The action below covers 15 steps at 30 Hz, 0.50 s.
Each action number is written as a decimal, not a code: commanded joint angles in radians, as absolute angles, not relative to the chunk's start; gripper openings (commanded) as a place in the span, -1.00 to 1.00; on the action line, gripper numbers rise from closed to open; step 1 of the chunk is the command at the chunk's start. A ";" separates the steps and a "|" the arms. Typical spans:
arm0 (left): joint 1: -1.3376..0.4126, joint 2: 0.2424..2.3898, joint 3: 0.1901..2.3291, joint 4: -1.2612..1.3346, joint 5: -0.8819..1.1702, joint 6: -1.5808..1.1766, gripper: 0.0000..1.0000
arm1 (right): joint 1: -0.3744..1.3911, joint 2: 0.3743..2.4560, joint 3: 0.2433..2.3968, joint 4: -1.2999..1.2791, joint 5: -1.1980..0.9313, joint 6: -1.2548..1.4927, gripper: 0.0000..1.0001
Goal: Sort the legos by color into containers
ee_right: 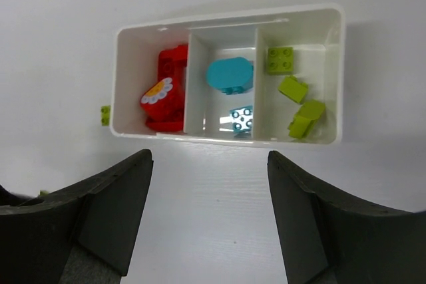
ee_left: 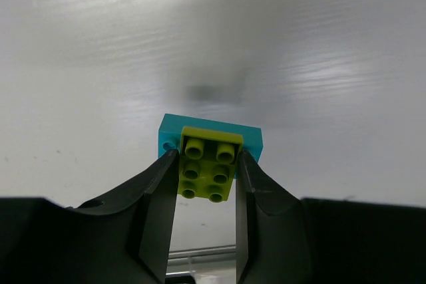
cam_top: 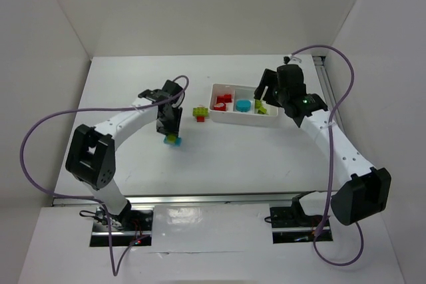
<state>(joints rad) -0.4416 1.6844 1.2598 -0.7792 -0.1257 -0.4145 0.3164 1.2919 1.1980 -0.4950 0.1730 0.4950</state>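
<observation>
While my left gripper pinches the yellow-green brick stacked on a cyan brick at centre frame of its wrist view, my right gripper hangs spread at lower frame, the three-compartment tray in the upper half.

1. Robotics lab test cell, not a home/shop.
2. 2 small robot arms, left arm & right arm, bolted to a metal rail at table edge.
3. Plain white walls box the table in on 3 sides; bare, even bkgd.
4. Purple cables loop loose in the open; wiring exposed at the bases.
5. Only props: white tray w/ 3 compartments, toy legos.
</observation>
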 commanded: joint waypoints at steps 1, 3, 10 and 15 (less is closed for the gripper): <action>-0.411 1.586 1.455 -0.811 0.102 -0.370 -1.00 | 0.314 1.308 1.272 -0.463 0.010 0.424 0.54; -0.397 1.566 1.505 -0.790 0.207 -0.357 -1.00 | 0.305 1.308 1.282 -0.442 -0.163 0.388 0.54; -0.387 1.632 1.623 -0.648 0.374 -0.454 -1.00 | 0.359 1.328 1.293 -0.362 -0.488 0.383 0.54; -0.387 1.669 1.660 -0.592 0.376 -0.515 -1.00 | 0.425 1.362 1.284 -0.293 -0.499 0.432 0.52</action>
<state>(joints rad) -0.3885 1.6455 1.6329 -0.6418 0.3279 -0.4660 0.3935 1.3487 1.2457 -0.3950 -0.4183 0.4072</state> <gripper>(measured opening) 0.446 0.766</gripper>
